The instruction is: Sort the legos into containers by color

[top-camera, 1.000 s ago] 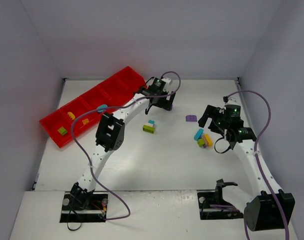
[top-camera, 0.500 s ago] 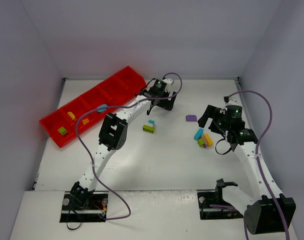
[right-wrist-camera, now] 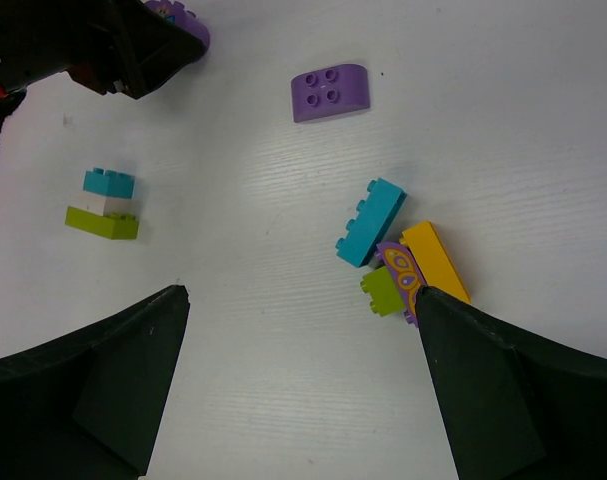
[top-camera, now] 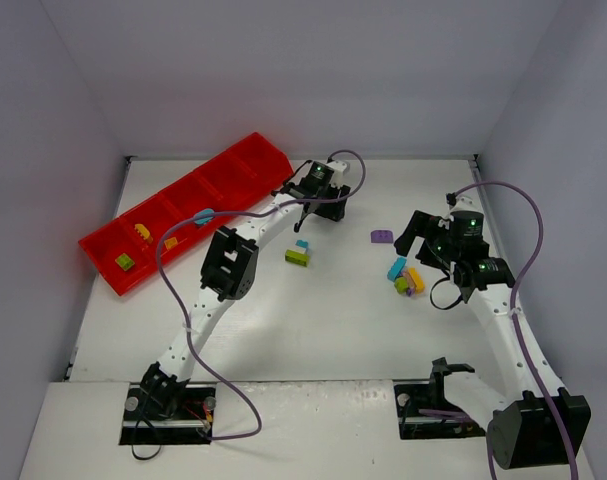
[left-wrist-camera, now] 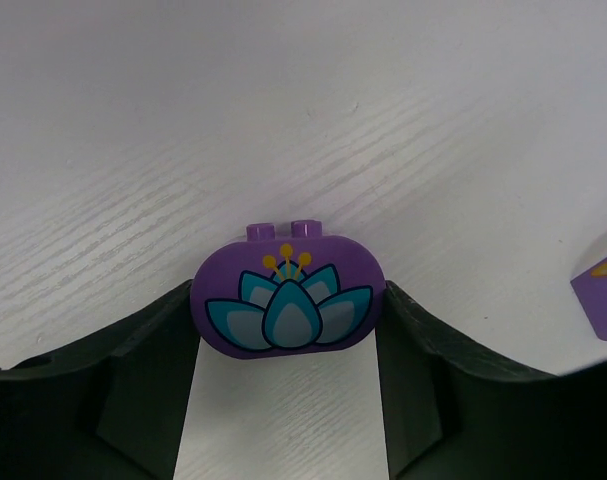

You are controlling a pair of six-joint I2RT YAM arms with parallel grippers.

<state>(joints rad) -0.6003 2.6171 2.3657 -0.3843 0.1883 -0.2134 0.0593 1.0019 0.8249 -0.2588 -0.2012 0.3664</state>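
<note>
The left gripper [left-wrist-camera: 288, 310] was closed against both sides of a purple flower brick [left-wrist-camera: 288, 298] on the table [top-camera: 333, 320], just off the red tray [top-camera: 251, 165] (its far end). The right gripper [right-wrist-camera: 303, 300] hung wide open, holding nothing, well right of the tray above a cluster of legos [right-wrist-camera: 408, 270].

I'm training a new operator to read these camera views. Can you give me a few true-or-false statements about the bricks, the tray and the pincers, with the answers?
1. A purple flower-print brick sits between the fingers of the left pincer. True.
2. The right pincer is gripping the teal brick. False: it is open and empty, and the teal brick lies on the table in a small cluster.
3. The red tray holds a lime green brick. True.
4. The teal, white and green stack stands inside the tray. False: it is on the table, between the two arms.
</note>
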